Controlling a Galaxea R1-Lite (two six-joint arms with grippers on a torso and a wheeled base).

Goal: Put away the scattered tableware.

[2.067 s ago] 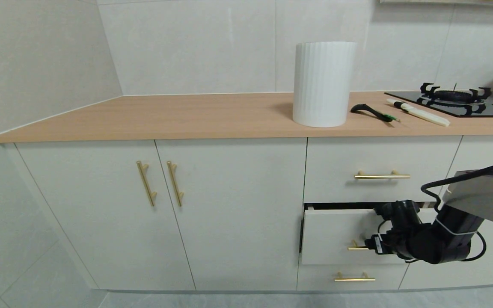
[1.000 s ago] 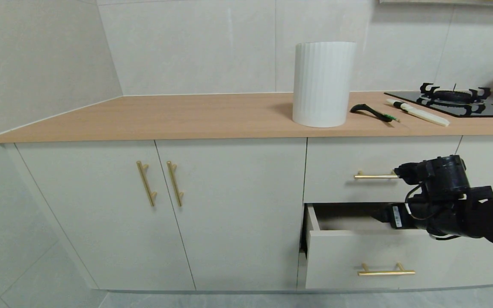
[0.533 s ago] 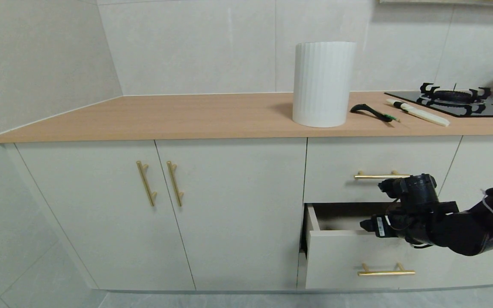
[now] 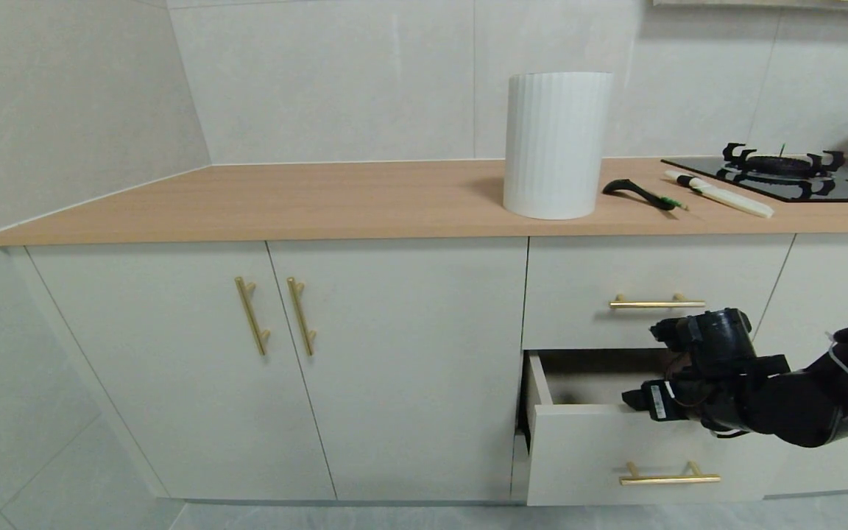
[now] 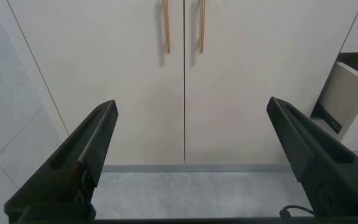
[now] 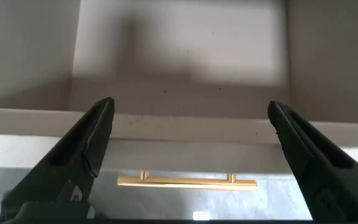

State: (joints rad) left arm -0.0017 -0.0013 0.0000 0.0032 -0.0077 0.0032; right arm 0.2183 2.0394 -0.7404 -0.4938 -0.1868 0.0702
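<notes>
A black-handled utensil (image 4: pixel 637 193) and a white-handled utensil (image 4: pixel 722 196) lie on the wooden countertop (image 4: pixel 321 199), right of a tall white ribbed container (image 4: pixel 556 143). Below them the middle drawer (image 4: pixel 601 449) stands pulled out, its gold handle (image 4: pixel 670 478) low on the front. My right gripper (image 4: pixel 637 401) hovers at the top edge of the drawer front, open (image 6: pixel 191 106), looking into the drawer's pale inside (image 6: pixel 179 93). My left gripper (image 5: pixel 191 109) is open, low down, facing the double cabinet doors (image 5: pixel 185 74).
A black gas hob (image 4: pixel 799 173) sits at the counter's right end. A shut top drawer (image 4: pixel 652 294) is above the open one. The cabinet doors carry two vertical gold handles (image 4: pixel 277 316). Tiled wall bounds the left side and grey floor (image 5: pixel 185 193) lies below.
The middle drawer went from slightly ajar to pulled well out. My right gripper left the handle, rose above the drawer, then settled at the drawer front's top edge.
</notes>
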